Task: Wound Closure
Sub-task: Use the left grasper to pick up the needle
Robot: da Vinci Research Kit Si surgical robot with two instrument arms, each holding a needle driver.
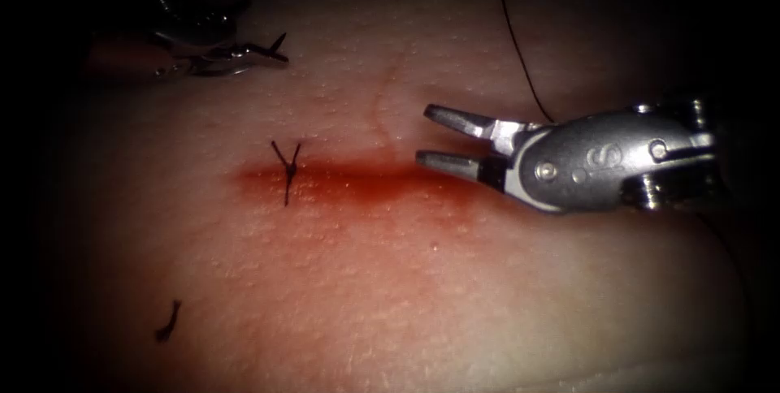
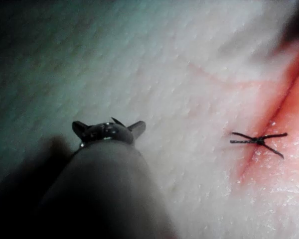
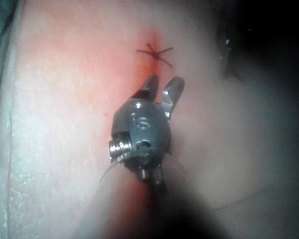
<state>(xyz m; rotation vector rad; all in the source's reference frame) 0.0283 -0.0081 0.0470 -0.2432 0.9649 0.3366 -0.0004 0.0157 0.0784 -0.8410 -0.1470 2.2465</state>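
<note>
Endoscope view: right tool point(image 1: 422, 133) jaws seen parted, nothing held, knot point(image 1: 288, 169) just ahead on cut point(image 1: 357, 182) | left tool point(image 1: 272, 53) jaws: thread end seen between them, grip cannot be told | needle unseen

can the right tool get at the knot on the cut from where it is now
Probably yes. The right tool hovers just right of the knot, jaws open and holding nothing, pointing along the cut toward it. Bare tissue lies between; the left tool sits far off, upper left.
</note>
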